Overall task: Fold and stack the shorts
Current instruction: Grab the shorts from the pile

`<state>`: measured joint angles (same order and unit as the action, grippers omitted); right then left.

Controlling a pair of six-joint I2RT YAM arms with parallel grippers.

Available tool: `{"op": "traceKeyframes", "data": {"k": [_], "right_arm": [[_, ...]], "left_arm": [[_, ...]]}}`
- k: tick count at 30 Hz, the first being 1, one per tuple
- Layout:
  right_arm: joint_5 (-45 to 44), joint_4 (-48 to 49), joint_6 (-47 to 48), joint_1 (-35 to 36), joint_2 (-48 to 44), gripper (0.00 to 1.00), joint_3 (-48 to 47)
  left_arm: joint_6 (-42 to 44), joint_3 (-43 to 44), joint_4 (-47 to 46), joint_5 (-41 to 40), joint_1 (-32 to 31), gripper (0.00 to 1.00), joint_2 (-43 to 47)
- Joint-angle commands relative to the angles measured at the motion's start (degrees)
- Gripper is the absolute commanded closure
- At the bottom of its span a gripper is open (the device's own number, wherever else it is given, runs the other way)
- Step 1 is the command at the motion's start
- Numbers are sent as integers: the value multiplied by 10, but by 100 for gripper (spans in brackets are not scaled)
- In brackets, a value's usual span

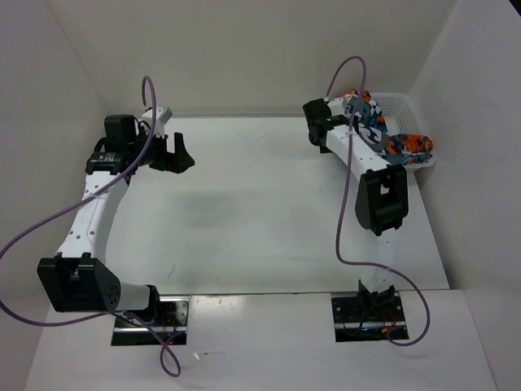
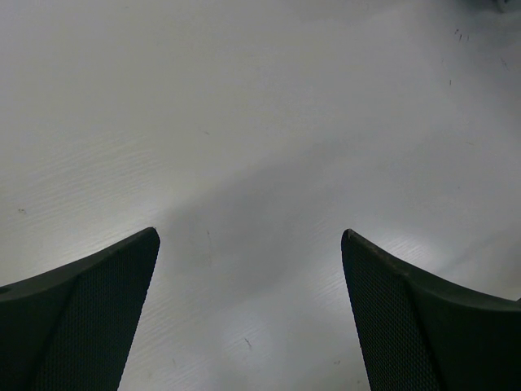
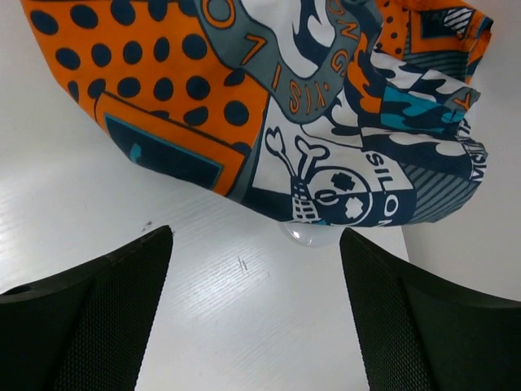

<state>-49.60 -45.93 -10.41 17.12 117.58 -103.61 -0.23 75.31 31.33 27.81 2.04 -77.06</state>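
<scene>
The shorts [image 1: 368, 112], in a blue, teal, orange and white patchwork print, lie heaped in a white mesh basket [image 1: 400, 101] at the back right, with part [image 1: 409, 147] spilling over its near rim. In the right wrist view the shorts [image 3: 269, 98] hang just beyond my fingers, a skull motif at their lower edge. My right gripper [image 1: 319, 122] [image 3: 256, 232] is open and empty above the table, close to the fabric but not touching it. My left gripper [image 1: 183, 153] [image 2: 251, 235] is open and empty over bare table at the back left.
White walls close in the table [image 1: 260, 212] at the back and both sides. The basket stands in the back right corner against the right wall. Purple cables loop off both arms. A small clear round piece [image 3: 309, 237] shows under the shorts' edge.
</scene>
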Motion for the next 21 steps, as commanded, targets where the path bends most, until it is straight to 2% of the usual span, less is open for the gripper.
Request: {"op": "traceKeyframes", "data": {"k": [1, 6, 11, 17, 19, 21], "right_arm": [[-33, 45, 7, -4, 13, 14, -15], [-39, 33, 0, -22, 42, 29, -48], [-34, 33, 0, -34, 54, 30, -54], [-34, 38, -5, -46, 65, 37, -59], [-34, 38, -5, -46, 70, 45, -66], [-40, 38, -11, -46, 65, 59, -66]], "left_arm": [[2, -2, -14, 22, -2, 1, 14], [2, -2, -14, 22, -2, 1, 14], [2, -2, -14, 22, -2, 1, 14], [2, -2, -14, 22, -2, 1, 14], [2, -2, -14, 22, -2, 1, 14], [2, -2, -14, 22, -2, 1, 14]]}}
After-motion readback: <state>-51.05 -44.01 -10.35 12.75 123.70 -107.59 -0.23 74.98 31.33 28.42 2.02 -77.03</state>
